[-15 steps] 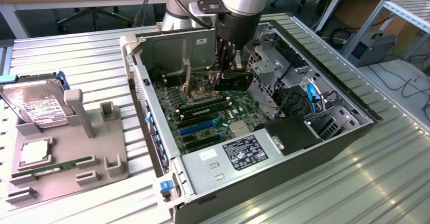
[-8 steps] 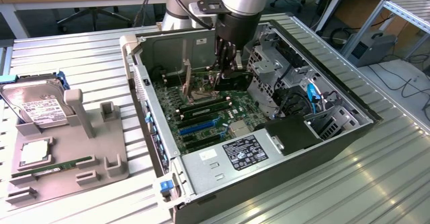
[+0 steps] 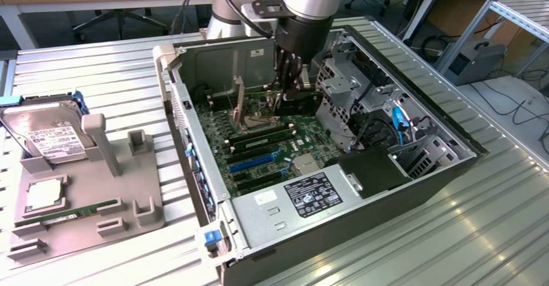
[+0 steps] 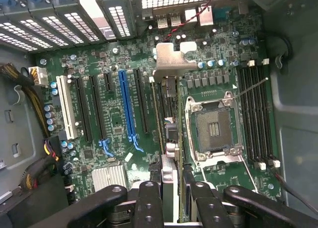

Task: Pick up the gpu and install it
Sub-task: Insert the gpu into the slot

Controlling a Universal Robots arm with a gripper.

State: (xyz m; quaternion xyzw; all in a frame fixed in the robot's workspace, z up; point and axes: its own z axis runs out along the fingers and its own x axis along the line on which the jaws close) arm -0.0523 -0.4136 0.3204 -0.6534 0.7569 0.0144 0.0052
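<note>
The gpu (image 4: 170, 138) hangs edge-on between my fingers above the green motherboard (image 4: 114, 64), inside the open computer case (image 3: 429, 170). Its silvery metal bracket (image 4: 171, 59) is at the end farthest from the wrist. The card's edge runs between the black expansion slots (image 4: 141, 104) and the empty CPU socket (image 4: 213, 128). My gripper (image 4: 176, 190) is shut on the card's near end. In the exterior view the gripper (image 3: 287, 93) reaches down into the case over the board, close beside the metal drive cage (image 3: 343, 87). Whether the card touches a slot cannot be told.
A blue slot (image 4: 126, 109) and a white slot (image 4: 65, 106) lie beside the black ones, and memory slots (image 4: 256, 114) lie beyond the socket. The power supply (image 3: 300, 199) fills the case's near end. A grey holder (image 3: 86, 215) outside carries a hard drive (image 3: 47, 138) and a memory stick (image 3: 81, 210).
</note>
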